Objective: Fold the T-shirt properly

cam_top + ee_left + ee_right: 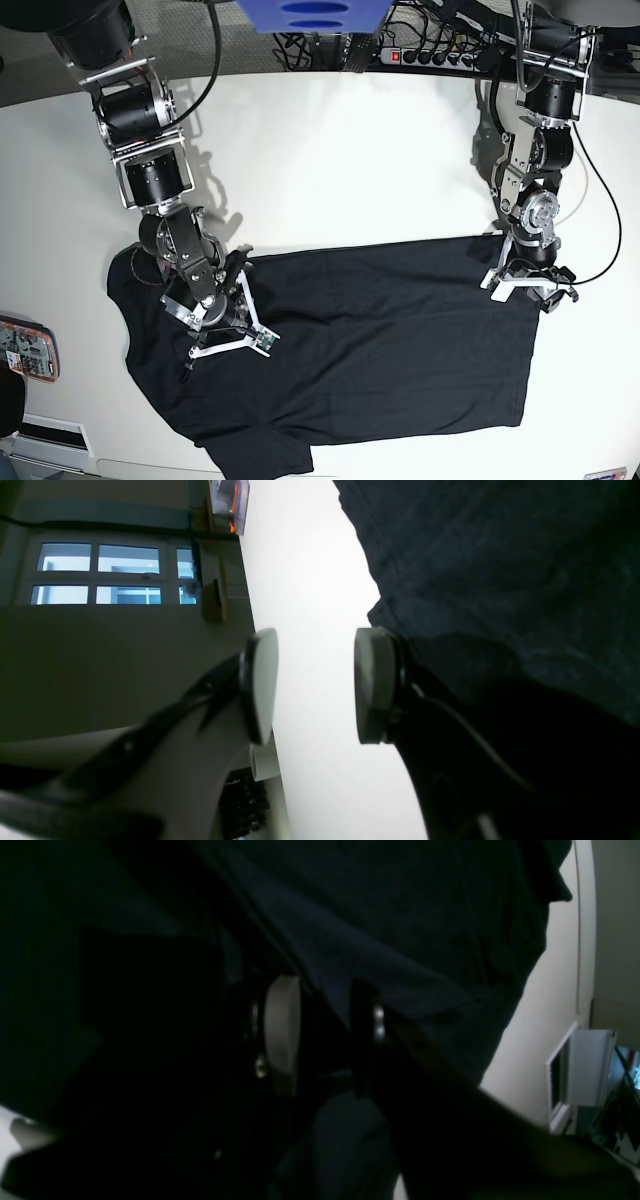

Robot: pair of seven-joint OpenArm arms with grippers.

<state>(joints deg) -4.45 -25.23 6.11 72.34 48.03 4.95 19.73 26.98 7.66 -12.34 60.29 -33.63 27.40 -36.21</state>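
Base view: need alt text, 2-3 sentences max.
A black T-shirt lies spread almost flat on a white table, seen from above. The right gripper is down on the fabric near the shirt's sleeve end, and the left gripper is at the opposite, hem-end corner. Cables and a power strip run along the far table edge.

A wide white desk is seen from above, evenly lit, with soft shadows cast on it. Along its far edge a power strip with a red switch and a tangle of dark cables are laid. In the left wrist view, a paned window is set in a shaded wall, daylight showing through.
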